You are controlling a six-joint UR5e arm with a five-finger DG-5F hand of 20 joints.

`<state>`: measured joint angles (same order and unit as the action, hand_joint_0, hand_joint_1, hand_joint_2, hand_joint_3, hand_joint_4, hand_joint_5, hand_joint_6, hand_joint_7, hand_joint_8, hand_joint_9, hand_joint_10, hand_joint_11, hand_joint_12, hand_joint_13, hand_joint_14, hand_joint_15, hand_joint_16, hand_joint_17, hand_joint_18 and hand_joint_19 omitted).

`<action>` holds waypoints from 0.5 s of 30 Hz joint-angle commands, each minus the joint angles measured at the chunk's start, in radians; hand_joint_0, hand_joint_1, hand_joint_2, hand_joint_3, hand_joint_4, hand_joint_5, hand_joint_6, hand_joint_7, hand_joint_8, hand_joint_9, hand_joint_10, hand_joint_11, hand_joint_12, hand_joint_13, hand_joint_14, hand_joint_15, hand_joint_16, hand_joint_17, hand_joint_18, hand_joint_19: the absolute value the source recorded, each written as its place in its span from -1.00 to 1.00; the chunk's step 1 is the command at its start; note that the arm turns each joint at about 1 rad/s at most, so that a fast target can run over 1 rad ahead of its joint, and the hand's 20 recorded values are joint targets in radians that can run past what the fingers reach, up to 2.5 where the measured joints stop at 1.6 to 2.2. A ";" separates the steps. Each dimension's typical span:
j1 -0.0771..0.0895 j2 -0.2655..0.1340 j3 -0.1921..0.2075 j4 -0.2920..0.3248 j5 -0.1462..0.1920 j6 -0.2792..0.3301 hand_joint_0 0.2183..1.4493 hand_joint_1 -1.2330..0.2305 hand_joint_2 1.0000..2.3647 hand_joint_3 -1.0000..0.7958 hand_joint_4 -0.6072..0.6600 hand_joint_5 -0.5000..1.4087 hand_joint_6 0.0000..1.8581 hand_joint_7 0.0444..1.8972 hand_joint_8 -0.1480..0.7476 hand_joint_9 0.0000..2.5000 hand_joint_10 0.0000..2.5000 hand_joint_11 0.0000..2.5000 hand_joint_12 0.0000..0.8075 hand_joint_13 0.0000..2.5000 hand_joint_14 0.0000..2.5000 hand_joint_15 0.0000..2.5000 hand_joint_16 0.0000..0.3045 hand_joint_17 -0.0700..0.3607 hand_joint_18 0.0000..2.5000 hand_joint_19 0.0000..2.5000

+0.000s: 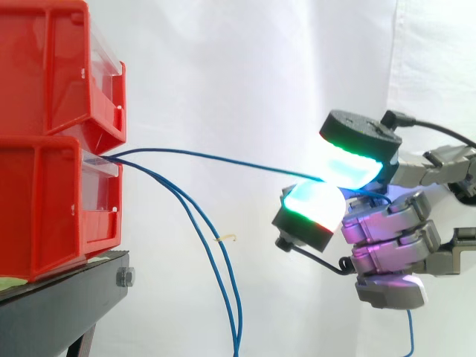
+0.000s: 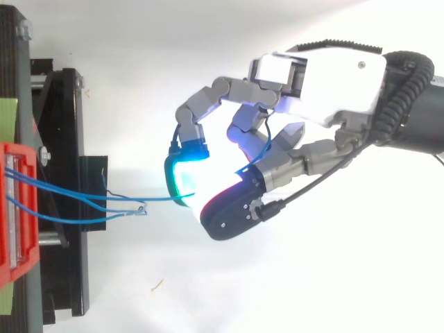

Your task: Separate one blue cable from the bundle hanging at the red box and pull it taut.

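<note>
Fingers (image 1: 349,162) pinching blue cable (image 1: 223,158), stretched from red box (image 1: 44,201)

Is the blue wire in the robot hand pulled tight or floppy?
Nearly tight: the blue cable runs almost straight from the red box to the robot hand, pinched between its fingertips. Other cables droop.

The stacked red bins (image 1: 44,201) are smooth glossy plastic, on a matt black metal stand (image 1: 67,312) before a matt white cloth curtain (image 1: 223,59). The thin blue cable (image 1: 223,157) has a smooth sheath; the hand (image 2: 326,76) shows grey metal links and a glossy white plastic shell
</note>
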<state>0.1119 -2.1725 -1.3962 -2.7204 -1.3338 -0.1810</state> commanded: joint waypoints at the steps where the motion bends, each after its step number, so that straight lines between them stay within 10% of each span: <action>1: 0.005 0.000 -0.001 0.033 0.004 0.005 -0.17 -0.39 -0.99 -0.32 -0.11 -0.67 -0.01 0.16 0.06 -0.12 0.33 0.14 -0.06 -0.18 0.34 0.13 -0.70 -0.20 0.01 -0.05; 15: 0.006 0.000 -0.003 0.016 0.002 0.003 -0.17 -0.39 -0.99 -0.32 -0.11 -0.67 -0.01 0.17 0.06 -0.12 0.35 0.14 -0.05 -0.18 0.34 0.13 -0.70 -0.20 0.01 -0.05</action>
<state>0.1181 -2.1721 -1.3975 -2.7034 -1.3318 -0.1779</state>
